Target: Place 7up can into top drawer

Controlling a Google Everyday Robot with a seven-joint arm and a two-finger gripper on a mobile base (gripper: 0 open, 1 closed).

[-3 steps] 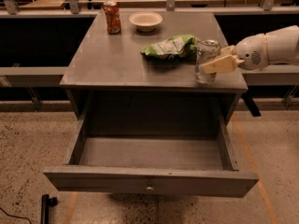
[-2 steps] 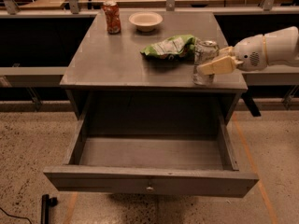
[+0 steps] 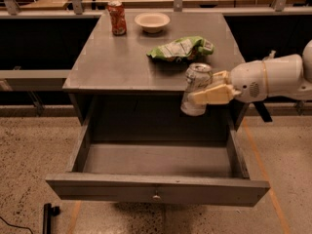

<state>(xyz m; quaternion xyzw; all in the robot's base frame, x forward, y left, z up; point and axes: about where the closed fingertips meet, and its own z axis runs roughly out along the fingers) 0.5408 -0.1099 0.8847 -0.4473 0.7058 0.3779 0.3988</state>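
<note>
My hand (image 3: 205,87) is closed on the 7up can (image 3: 196,78), held near upright just past the counter's (image 3: 122,57) front edge. The open top drawer (image 3: 97,189) lies directly below, at its right rear. Judged next move: left, forward and down.

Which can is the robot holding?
The 7up can, gripped by the end effector at the table's front edge; the red can stands at the back.

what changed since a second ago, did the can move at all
Yes. The pincer, shut on the 7up can, has carried it forward off the tabletop, and it now hangs over the back of the open top drawer. Nothing was let go. The red can, bowl and chip bag stayed put, and the drawer is open as before.
</note>
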